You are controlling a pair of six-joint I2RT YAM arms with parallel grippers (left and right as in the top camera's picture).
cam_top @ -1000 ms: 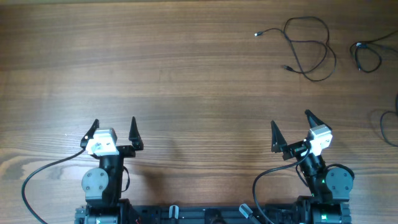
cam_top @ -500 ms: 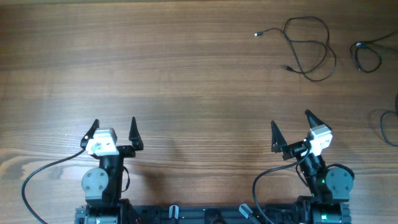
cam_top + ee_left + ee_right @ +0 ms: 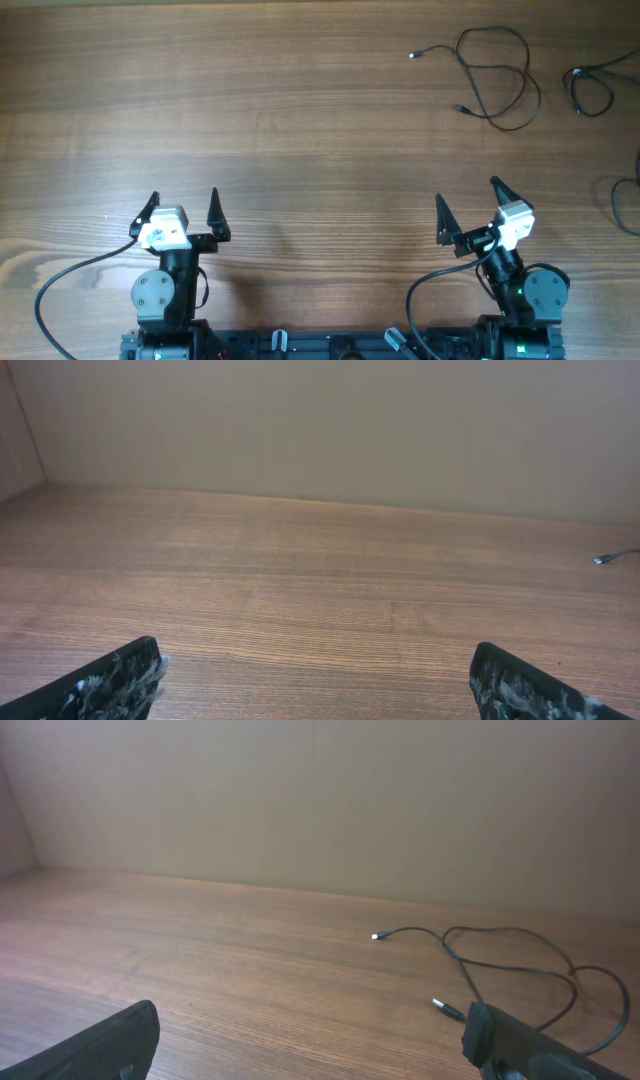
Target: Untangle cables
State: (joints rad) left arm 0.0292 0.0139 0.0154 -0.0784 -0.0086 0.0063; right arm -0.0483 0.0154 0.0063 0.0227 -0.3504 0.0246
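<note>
The wooden table (image 3: 300, 120) is brown, with its grain running left to right. 3 thin black cables (image 3: 490, 66) lie directly on it, all toward the far right. The biggest sprawls in loose loops, its 2 small plug ends (image 3: 412, 55) free on the wood. A second cable (image 3: 580, 74) lies apart at the right edge, and a third cable (image 3: 613, 200) curves nearer the robot; the frame cuts both off.

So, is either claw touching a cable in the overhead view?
No, the left claw and right claw stand open near the arms' bases, well apart from the cables.
</note>
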